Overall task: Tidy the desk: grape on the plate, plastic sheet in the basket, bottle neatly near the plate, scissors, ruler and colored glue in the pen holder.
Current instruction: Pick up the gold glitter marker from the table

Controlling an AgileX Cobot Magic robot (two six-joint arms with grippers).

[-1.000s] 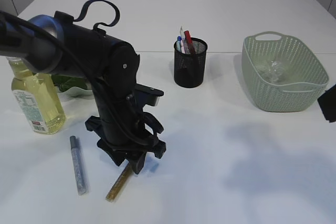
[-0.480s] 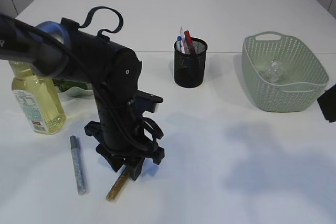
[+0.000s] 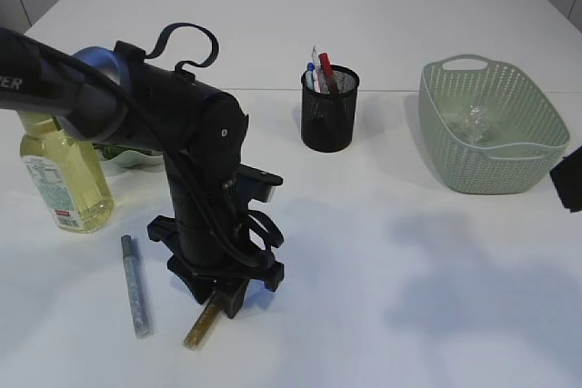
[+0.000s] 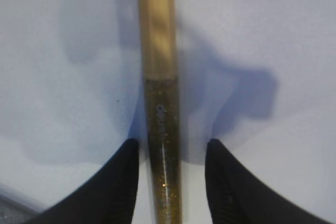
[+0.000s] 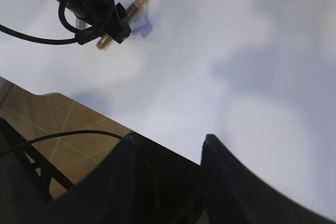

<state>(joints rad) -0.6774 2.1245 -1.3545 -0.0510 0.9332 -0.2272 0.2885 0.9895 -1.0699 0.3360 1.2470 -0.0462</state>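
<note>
A gold glitter glue pen (image 3: 202, 324) lies on the white table near the front. My left gripper (image 3: 227, 290) stands straight down over its upper end. In the left wrist view the gold glue pen (image 4: 160, 103) runs between the two black fingers (image 4: 126, 182), with a thin gap on each side, so the left gripper (image 4: 171, 142) is open around it. A silver glue pen (image 3: 135, 283) lies to the left. My right gripper (image 5: 170, 137) hangs open and empty over the right part of the table. The plastic sheet (image 3: 473, 122) lies in the green basket (image 3: 491, 170). The grape is hidden.
A yellow bottle (image 3: 62, 179) stands at the left, beside a plate (image 3: 127, 155) mostly hidden behind my left arm. The black mesh pen holder (image 3: 329, 120) at the back middle holds several red, blue and white items; I cannot tell scissors or ruler apart.
My left gripper has come down onto the table around the gold glue pen, and its fingers have narrowed a little. The right arm has not moved.
</note>
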